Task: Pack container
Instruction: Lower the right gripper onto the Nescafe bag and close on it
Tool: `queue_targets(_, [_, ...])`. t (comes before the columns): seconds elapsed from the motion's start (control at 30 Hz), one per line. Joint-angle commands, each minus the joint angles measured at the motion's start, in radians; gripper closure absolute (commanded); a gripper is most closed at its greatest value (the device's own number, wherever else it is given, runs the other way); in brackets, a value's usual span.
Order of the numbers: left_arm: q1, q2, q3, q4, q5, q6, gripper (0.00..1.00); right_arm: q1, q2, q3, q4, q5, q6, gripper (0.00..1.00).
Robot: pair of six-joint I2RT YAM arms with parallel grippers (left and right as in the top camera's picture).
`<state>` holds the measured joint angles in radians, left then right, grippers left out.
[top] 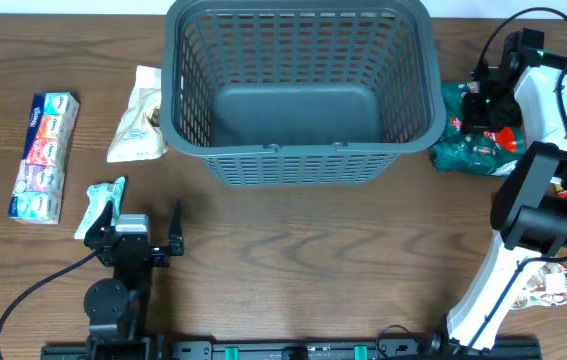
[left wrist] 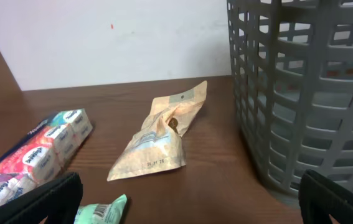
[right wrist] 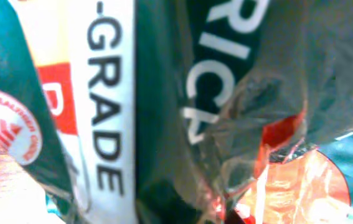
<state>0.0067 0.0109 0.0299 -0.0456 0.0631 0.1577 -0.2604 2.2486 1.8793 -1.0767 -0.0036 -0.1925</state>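
On my left the wooden table point(top: 293, 260) carries 3 packs. Farthest out lies a long multi-pack of tissues point(top: 43, 155), its small packets in blue, red and purple set in a row. Toward the middle a beige paper pouch point(top: 141, 118) lies flat, apart from the tissues, with a pale label at its far end. Closest to me is a small mint-green wrapper point(top: 101, 203), lying between those 2 but nearer. Behind them I see a white wall point(left wrist: 101, 37). On my right lies a green bag point(top: 460, 150) with red and white print. Close up, its creased film fills my view, dark letters reading "-GRADE". Near the right corner sits 1 patterned packet point(top: 563, 290).
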Motion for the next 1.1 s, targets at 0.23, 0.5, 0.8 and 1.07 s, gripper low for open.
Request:
queue_targets(0.23, [0.006,-0.006,-0.025,-0.02,-0.004,0.006,0.01,0.017,0.102,-0.051,-0.008,-0.042,0.021,0.98])
queue_targets(0.5, [0.006,-0.006,-0.025,-0.02,-0.004,0.006,0.01,0.017,0.009,-0.05,0.014,0.035,0.076,0.98])
queue_targets(0.8, [0.006,-0.006,-0.025,-0.02,-0.004,0.006,0.01,0.017,-0.191,-0.05,0.029,0.117,0.119,0.98])
queue_targets(1.07, [0.006,-0.006,-0.025,-0.02,-0.004,0.006,0.01,0.017,-0.365,-0.05,0.009,0.135,0.14,0.98])
